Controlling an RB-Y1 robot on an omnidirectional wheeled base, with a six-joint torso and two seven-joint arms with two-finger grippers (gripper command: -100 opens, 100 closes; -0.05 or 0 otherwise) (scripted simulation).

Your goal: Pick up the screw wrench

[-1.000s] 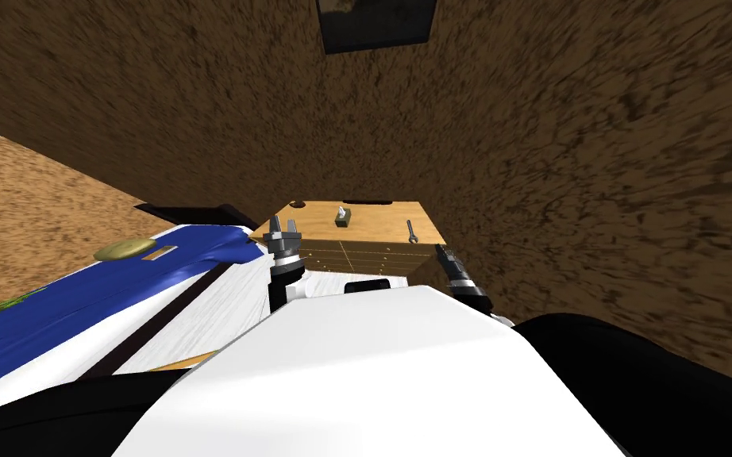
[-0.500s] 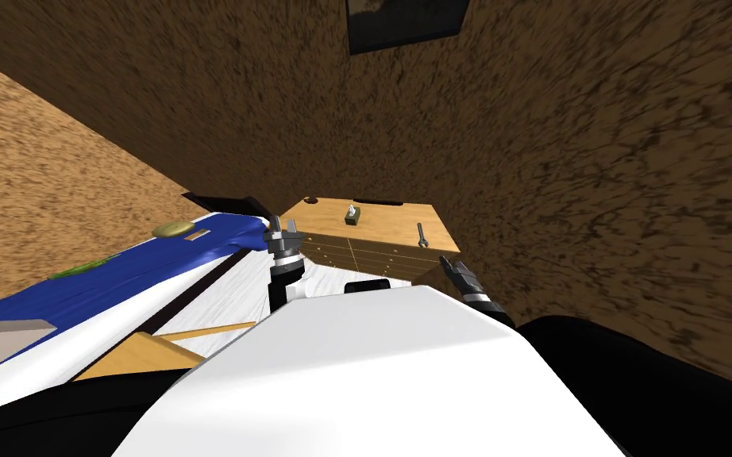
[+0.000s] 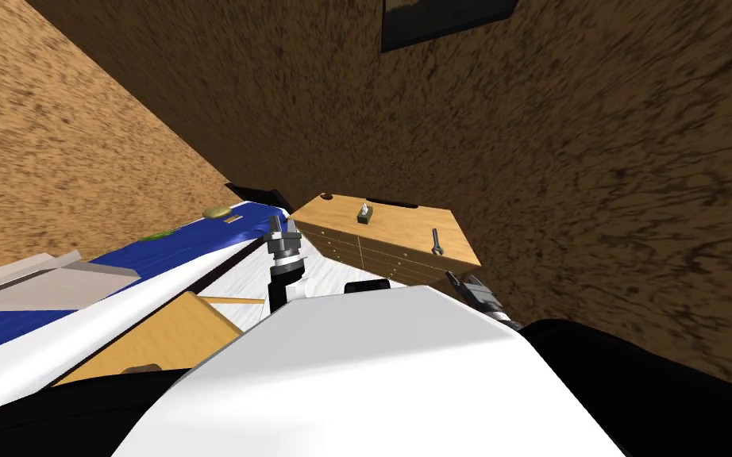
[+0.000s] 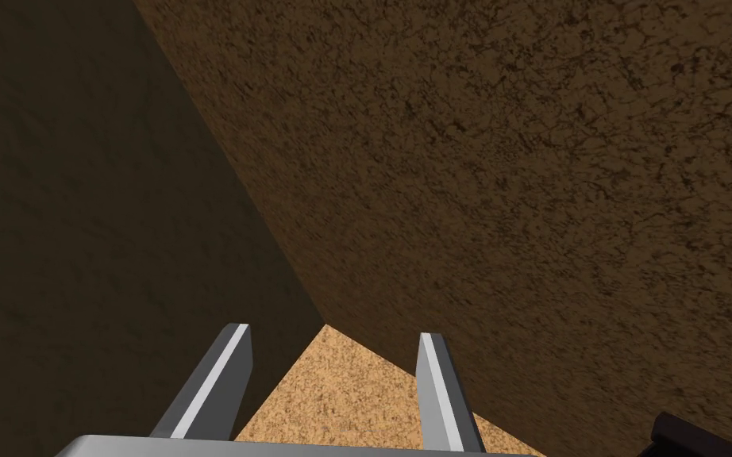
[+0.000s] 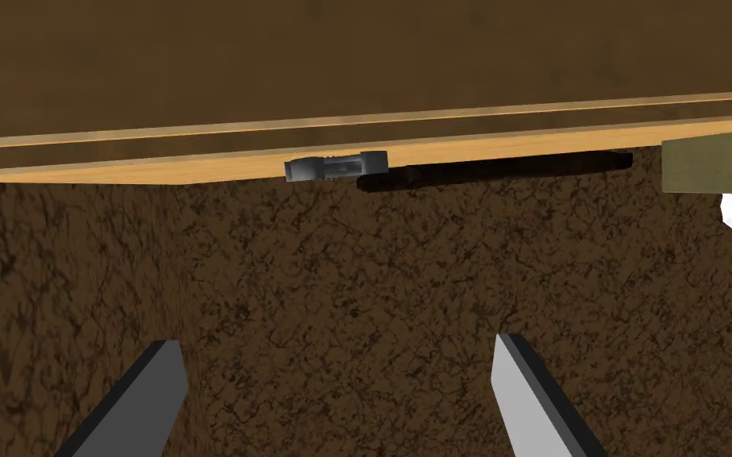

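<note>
A: How is the right pincer (image 5: 337, 341) held?
B: Its blades are set apart, with nothing between them; the left pincer (image 4: 334, 332) is spread likewise. The screw wrench (image 5: 336, 167) is seen ahead, laid flat on the wooden surface (image 3: 400, 226), near its front right corner.
A: How should the reach be made?
B: The hand should be lifted over the front edge, then lowered across the shank. Room is judged tight beside the brown wall (image 3: 595, 198); the tissue box (image 3: 365, 213) is set well apart.
</note>
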